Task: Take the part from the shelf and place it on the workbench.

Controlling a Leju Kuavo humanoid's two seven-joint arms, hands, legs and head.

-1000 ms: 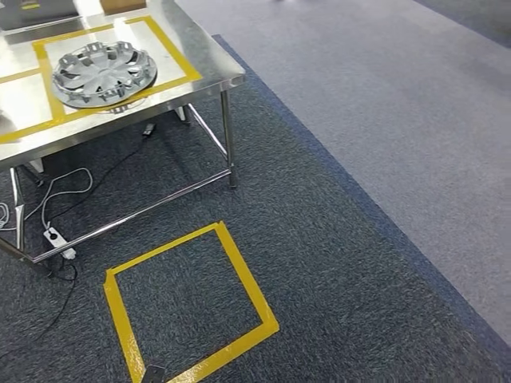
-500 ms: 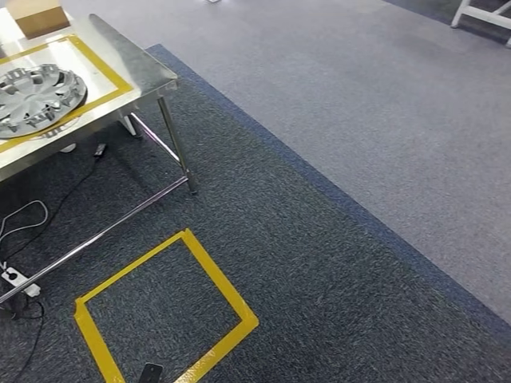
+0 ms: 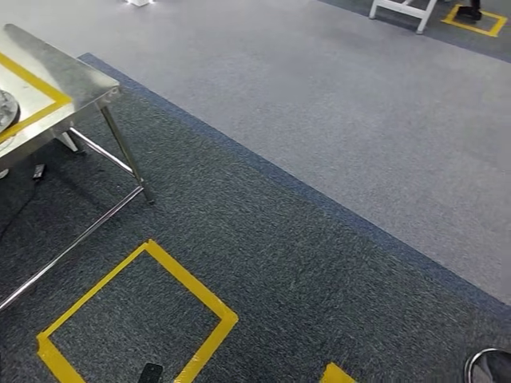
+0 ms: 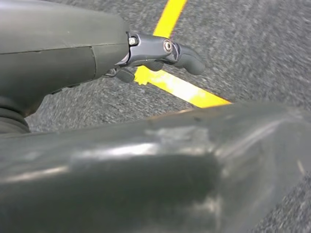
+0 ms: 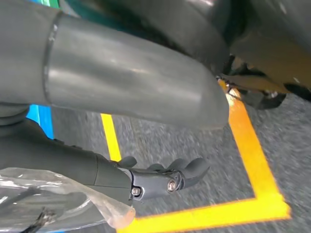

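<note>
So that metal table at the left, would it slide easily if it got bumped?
Probably not easily. The table stands on thin metal legs on rough carpet, which should grip them. Its steel top and frame look fairly heavy. A hard shove up high might rock it rather than slide it.

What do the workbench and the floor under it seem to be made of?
The workbench looks like polished metal, probably stainless steel: its top is shiny and mirror-like, and its thin legs gleam. The floor looks like short-pile carpet, dark speckled grey and matte. The yellow square on it looks like smooth adhesive tape.

Silver part's edge (image 3: 5,109) lies on steel workbench (image 3: 72,80) inside yellow tape
</note>
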